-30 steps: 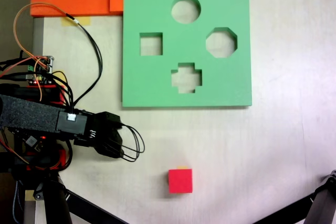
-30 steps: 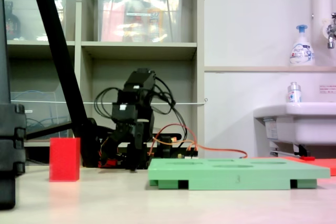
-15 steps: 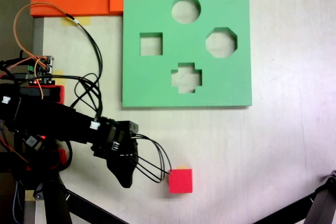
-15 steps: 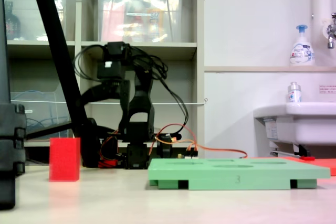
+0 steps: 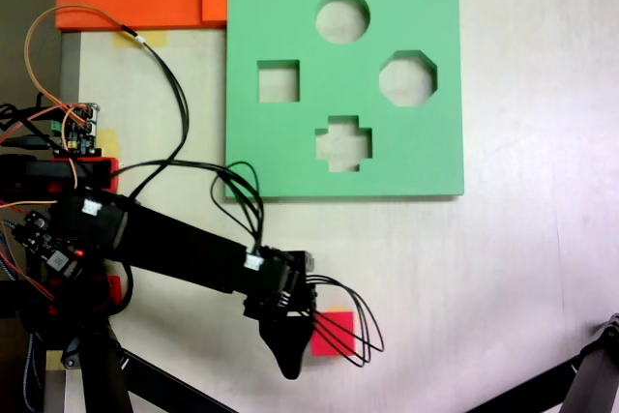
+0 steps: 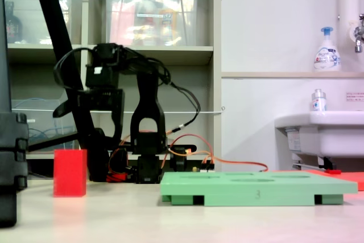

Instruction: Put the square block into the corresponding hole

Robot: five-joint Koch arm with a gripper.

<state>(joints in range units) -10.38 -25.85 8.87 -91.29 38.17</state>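
Both fixed views show the task barely begun. From above, the black gripper (image 5: pixel 288 360) hangs over the pale table (image 5: pixel 522 268), with the small bright red matte cube (image 5: pixel 338 328) just to its right and partly hidden by its cables. From the side, the cube (image 6: pixel 70 173) stands on the table with the gripper (image 6: pixel 91 103) raised above it. The jaws are spread wide. Nothing is grasped. The square cut-out (image 5: pixel 278 81) in the large green foam board (image 5: pixel 406 157) lies well apart, beyond the arm, still empty. Grasping, carrying and inserting all remain.
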